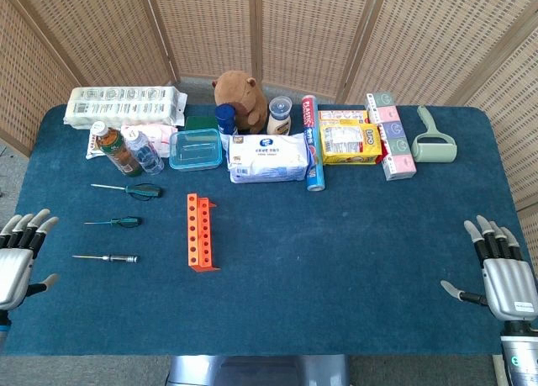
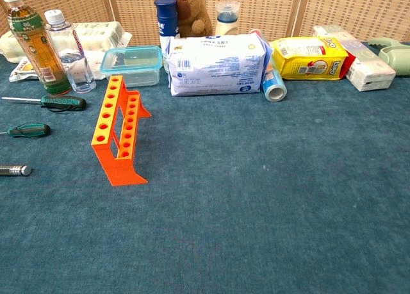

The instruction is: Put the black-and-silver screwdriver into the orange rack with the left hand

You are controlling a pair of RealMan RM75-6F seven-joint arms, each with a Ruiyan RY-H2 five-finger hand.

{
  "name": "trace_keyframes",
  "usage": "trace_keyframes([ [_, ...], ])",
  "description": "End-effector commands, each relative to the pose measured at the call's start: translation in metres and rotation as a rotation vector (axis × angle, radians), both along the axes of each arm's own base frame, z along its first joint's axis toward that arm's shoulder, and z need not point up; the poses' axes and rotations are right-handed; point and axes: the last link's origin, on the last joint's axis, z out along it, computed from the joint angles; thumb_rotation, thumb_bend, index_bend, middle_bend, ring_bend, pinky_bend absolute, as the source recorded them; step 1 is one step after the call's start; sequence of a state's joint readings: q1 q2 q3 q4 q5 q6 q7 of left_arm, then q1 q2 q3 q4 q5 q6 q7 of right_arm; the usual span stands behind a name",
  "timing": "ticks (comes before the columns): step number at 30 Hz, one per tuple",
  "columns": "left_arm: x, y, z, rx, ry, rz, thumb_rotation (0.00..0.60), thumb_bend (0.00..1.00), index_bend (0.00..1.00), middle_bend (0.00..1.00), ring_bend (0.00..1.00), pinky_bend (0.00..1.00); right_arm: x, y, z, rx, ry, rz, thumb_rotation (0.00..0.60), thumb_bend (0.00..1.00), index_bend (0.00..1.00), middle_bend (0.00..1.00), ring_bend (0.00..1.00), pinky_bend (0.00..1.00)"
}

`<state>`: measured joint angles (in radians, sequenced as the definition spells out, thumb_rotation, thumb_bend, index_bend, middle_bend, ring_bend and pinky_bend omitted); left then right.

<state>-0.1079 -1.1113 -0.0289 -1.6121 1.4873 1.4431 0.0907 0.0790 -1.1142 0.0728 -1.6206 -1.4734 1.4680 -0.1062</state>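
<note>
The black-and-silver screwdriver lies flat on the blue cloth at the left, tip pointing left; the chest view catches only its handle end at the left edge. The orange rack stands upright right of it, with rows of holes on top. My left hand is at the table's left edge, fingers spread, holding nothing, a short way left of the screwdriver. My right hand is at the far right edge, fingers spread and empty. Neither hand shows in the chest view.
Two green-handled screwdrivers lie beyond the black-and-silver one. Bottles, a clear box, a wipes pack, a plush toy, snack boxes and a lint roller line the back.
</note>
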Motion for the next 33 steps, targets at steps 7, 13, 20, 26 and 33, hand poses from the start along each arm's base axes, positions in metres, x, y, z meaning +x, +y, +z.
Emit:
trace_keyframes([
  [7,0.001,-0.001,-0.001,-0.01,-0.014,-0.003,0.6,0.02,0.0,0.0,0.0,0.02,0.002,0.003,0.001,0.0,-0.006,0.011,0.411,0.0,0.01,0.0,0.0,0.0],
  [13,0.002,0.003,-0.007,-0.028,-0.037,-0.006,0.6,0.05,0.0,0.53,0.45,0.34,0.002,0.003,0.002,-0.004,-0.011,0.013,0.41,0.0,0.01,0.0,0.0,0.0],
  [20,-0.002,0.008,-0.029,-0.025,-0.013,-0.013,0.6,0.07,0.14,1.0,1.0,1.0,0.002,0.006,0.005,-0.001,-0.028,0.014,0.412,0.0,0.01,0.0,0.0,0.0],
  [26,-0.002,0.011,-0.054,-0.074,0.003,-0.012,0.6,0.09,0.34,1.0,1.0,1.0,0.003,0.008,0.011,-0.008,-0.049,0.025,0.409,0.0,0.01,0.0,0.0,0.0],
  [33,-0.002,0.017,-0.076,-0.134,-0.008,0.035,0.6,0.2,0.37,1.0,1.0,1.0,0.001,0.007,0.013,-0.002,-0.06,0.015,0.412,0.0,0.01,0.0,0.0,0.0],
])
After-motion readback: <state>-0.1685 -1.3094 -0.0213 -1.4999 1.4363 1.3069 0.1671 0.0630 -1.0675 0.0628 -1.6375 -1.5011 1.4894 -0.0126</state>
